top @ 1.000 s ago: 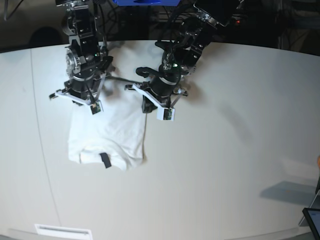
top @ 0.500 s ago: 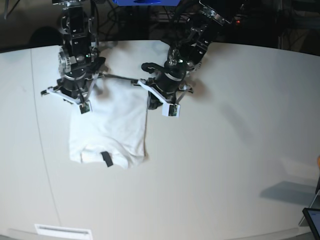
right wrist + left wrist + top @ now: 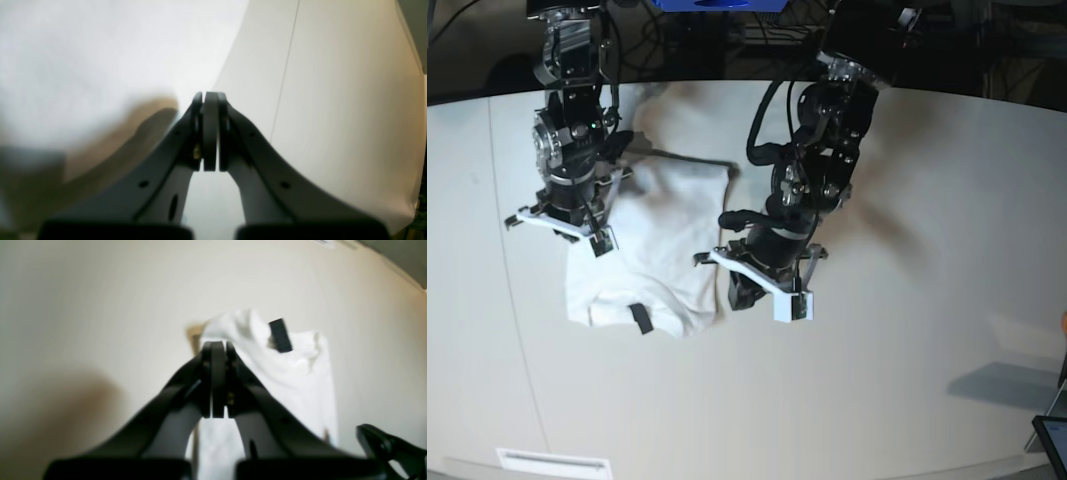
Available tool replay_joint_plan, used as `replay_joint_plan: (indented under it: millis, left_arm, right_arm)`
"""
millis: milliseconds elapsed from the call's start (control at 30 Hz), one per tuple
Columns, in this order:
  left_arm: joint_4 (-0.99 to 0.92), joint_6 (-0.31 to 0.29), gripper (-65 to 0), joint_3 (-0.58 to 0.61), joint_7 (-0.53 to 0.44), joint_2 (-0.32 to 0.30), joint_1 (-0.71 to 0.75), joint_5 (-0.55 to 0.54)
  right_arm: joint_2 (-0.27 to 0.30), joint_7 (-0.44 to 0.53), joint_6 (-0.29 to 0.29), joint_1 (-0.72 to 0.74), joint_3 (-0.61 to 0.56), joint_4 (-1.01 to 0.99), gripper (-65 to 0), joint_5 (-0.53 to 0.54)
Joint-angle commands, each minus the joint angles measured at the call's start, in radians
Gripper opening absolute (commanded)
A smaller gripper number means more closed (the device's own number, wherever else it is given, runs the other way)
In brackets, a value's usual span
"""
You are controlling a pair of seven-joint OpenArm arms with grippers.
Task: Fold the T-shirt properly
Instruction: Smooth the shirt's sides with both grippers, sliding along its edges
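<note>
The T-shirt (image 3: 652, 255) lay on the desk (image 3: 907, 250), in the left half of the base view, folded into a compact, roughly rectangular white bundle with its plain reverse side facing up. No print was visible. A small black neck tag (image 3: 638, 319) sat near the front edge of the bundle. The upper edge of the fabric showed a raised fold with a dark shadow line beneath it. In the left wrist view the T-shirt (image 3: 283, 380) appeared as a white strip with the neck tag (image 3: 280, 335) near its far end.

The right gripper (image 3: 577, 222) was positioned over the left part of the T-shirt, close to the fabric. Its fingers (image 3: 210, 130) were pressed fully together with nothing between them. Whether they touched the cloth could not be determined.

The left gripper (image 3: 745, 292) was positioned just beside the right edge of the T-shirt, near its front right corner. Its fingers (image 3: 217, 380) were likewise pressed fully together and held nothing.

The desk was a pale surface with a thin seam line (image 3: 283, 76) visible in the right wrist view. A dark device (image 3: 1052, 440) was partly visible at the lower right edge of the base view.
</note>
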Motion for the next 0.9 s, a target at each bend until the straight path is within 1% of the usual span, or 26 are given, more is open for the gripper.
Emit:
replay_joint_plan:
  millis: [0, 67, 167, 233, 333, 400, 500, 567, 600, 700, 867]
  left_arm:
    - [-0.018, -0.001, -65.0, -0.003, -0.018, 0.018, -0.039, 0.005]
    - [-0.082, -0.001, -65.0, 0.000, -0.018, 0.043, -0.079, 0.005]
    - [-0.182, -0.001, -65.0, 0.048, -0.021, 0.063, -0.143, 0.005]
    - [-0.237, -0.001, -65.0, 0.080, -0.026, 0.069, -0.178, 0.005]
    - [-0.323, -0.001, -65.0, 0.100, -0.066, 0.092, -0.214, 0.005]
    - [-0.392, -0.001, -65.0, 0.105, -0.090, 0.098, -0.238, 0.003]
    - [-0.492, -0.001, -65.0, 0.098, -0.093, 0.110, -0.260, 0.005]
    - [-0.544, -0.002, -65.0, 0.098, -0.095, 0.107, -0.275, 0.005]
    - [-0.567, -0.011, -65.0, 0.097, -0.103, 0.106, -0.281, 0.006]
    - [-0.632, -0.074, -65.0, 0.094, -0.162, 0.092, -0.284, 0.005]
    - [-0.718, -0.084, -65.0, 0.089, -0.185, 0.087, -0.318, 0.003]
  right_arm:
    - [0.000, 0.016, 0.010, 0.027, -0.001, 0.015, -64.7, -0.009]
    - [0.000, 0.012, 0.028, 0.053, -0.001, 0.015, -64.7, -0.009]
    - [0.002, 0.013, 0.057, 0.082, -0.001, -0.003, -64.7, -0.009]
    - [0.002, 0.015, 0.064, 0.107, -0.001, -0.043, -64.7, -0.009]
    - [0.002, 0.018, 0.064, 0.131, -0.001, -0.126, -64.7, -0.009]
    - [0.002, 0.047, 0.064, 0.136, -0.001, -0.173, -64.7, -0.005]
    - [0.002, 0.096, 0.064, 0.135, 0.004, -0.241, -64.7, -0.009]
    - [0.002, 0.110, 0.064, 0.131, 0.005, -0.276, -64.7, -0.009]
    - [0.002, 0.118, 0.064, 0.131, 0.007, -0.291, -64.7, -0.011]
    - [0.002, 0.135, 0.064, 0.128, 0.007, -0.321, -64.7, -0.011]
    - [0.002, 0.158, 0.064, 0.110, 0.007, -0.324, -64.7, -0.011]
